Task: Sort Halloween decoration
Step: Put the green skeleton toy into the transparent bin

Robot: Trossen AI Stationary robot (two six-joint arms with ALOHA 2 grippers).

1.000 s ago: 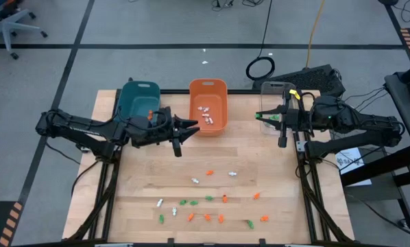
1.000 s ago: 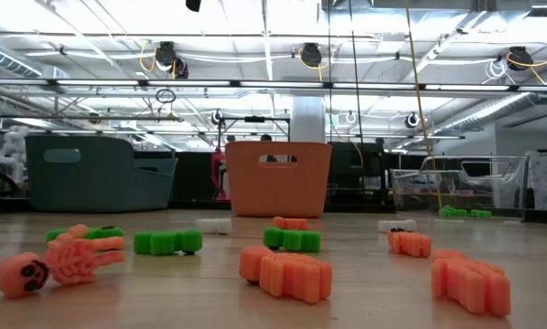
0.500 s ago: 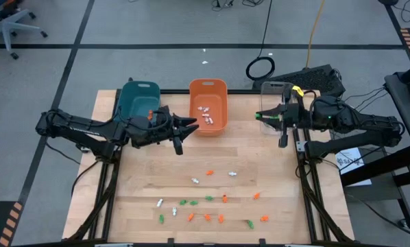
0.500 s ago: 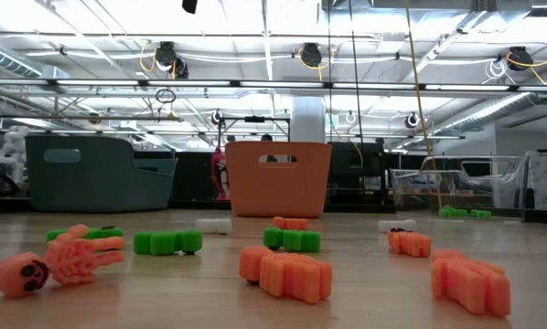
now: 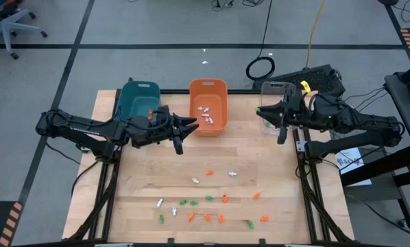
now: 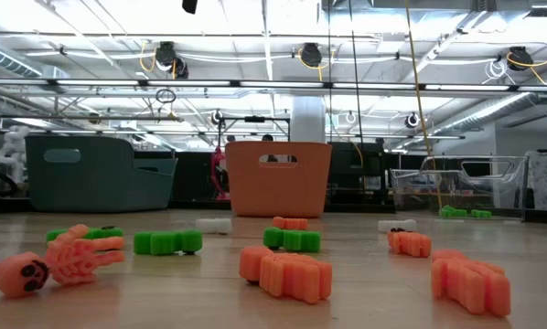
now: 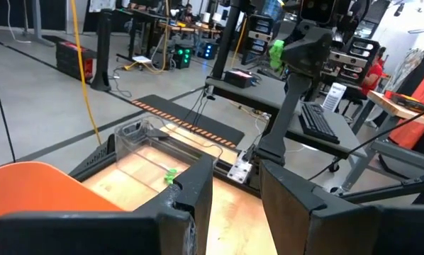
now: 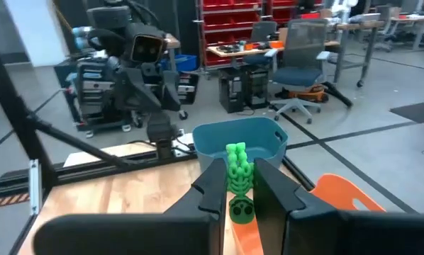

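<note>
The right gripper (image 8: 240,185), clamped on a small green skeleton trinket (image 8: 237,177), probably hangs high above the clear plastic bin (image 5: 275,92) at the table's far right corner.

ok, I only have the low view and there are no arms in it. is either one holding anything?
Observer: Yes. The right gripper has its jaws shut on a green skeleton, above the edge of the clear bin that faces the orange bin.
Operator: and the left?
Observer: The left gripper hangs beside the orange bin's side that faces the teal bin, jaws open, nothing between them.
Operator: what's in the orange bin?
Observer: Only white trinkets, as far as the high view shows.
</note>
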